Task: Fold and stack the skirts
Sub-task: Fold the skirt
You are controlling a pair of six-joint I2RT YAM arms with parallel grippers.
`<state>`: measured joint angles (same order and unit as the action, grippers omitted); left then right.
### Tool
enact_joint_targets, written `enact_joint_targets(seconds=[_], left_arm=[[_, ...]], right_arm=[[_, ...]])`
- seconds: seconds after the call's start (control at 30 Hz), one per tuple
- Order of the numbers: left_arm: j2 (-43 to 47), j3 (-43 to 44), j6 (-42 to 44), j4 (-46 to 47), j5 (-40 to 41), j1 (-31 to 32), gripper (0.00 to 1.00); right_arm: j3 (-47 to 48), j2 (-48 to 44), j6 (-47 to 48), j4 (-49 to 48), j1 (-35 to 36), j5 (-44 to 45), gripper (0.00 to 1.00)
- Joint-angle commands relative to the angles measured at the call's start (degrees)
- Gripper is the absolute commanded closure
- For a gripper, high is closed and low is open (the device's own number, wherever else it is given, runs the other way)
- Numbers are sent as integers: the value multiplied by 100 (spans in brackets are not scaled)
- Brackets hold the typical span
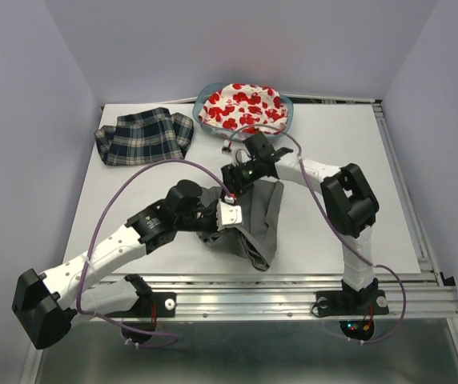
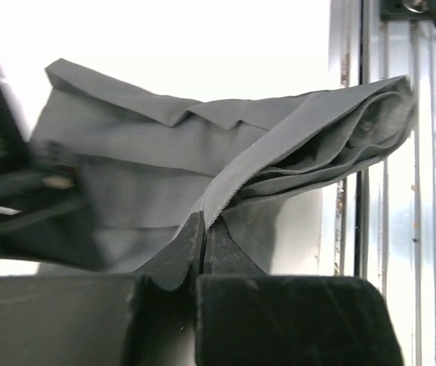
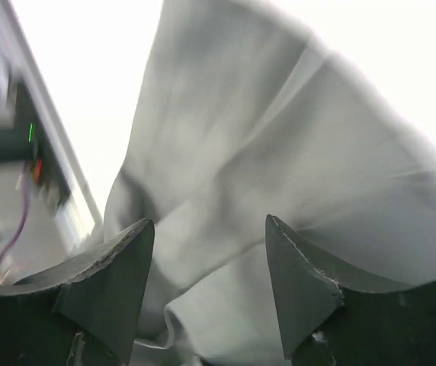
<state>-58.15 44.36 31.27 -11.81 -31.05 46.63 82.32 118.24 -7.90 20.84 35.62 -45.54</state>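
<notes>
The grey pleated skirt (image 1: 263,222) lies bunched in the middle of the table, near the front. My left gripper (image 1: 229,214) is shut on a band edge of this grey skirt (image 2: 165,152), and the pinched fingertips (image 2: 203,223) hold the cloth lifted. My right gripper (image 1: 239,178) hangs open over the skirt's far end. Its fingers (image 3: 130,259) stand wide apart with grey cloth (image 3: 279,137) below and between them, not pinched. The plaid skirt (image 1: 145,136) lies flat at the back left. The white skirt with red print (image 1: 241,106) sits in the teal basket (image 1: 287,106).
The table's metal front rail (image 1: 293,288) runs just below the grey skirt; in the left wrist view this rail (image 2: 370,229) is right beside the cloth. Purple cables loop over both halves of the table.
</notes>
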Motion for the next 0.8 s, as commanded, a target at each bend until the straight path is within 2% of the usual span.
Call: enact_joint_targets(seconds=[0.0, 0.23, 0.33, 0.43, 0.53, 0.63, 0.77], left_arm=[[313, -155, 55, -75, -437, -5, 100], [383, -165, -77, -75, -569, -5, 100], [357, -95, -147, -84, -482, -5, 100], [278, 72, -384, -41, -394, -40, 100], [68, 283, -805, 161, -253, -119, 100], [-161, 572, -1183, 319, -112, -347, 100], [-670, 881, -1517, 460, -94, -821, 100]], right_arm=[[1328, -196, 508, 657, -546, 853, 34], [1980, 726, 1237, 1089, -907, 1337, 21], [1946, 1061, 1379, 1106, -907, 1390, 20], [1744, 1219, 1528, 1106, -907, 1074, 28], [1210, 1237, 1607, 1098, -855, 723, 51], [787, 1071, 1669, 940, -750, 555, 66], [311, 851, 1721, 782, -697, 397, 72]])
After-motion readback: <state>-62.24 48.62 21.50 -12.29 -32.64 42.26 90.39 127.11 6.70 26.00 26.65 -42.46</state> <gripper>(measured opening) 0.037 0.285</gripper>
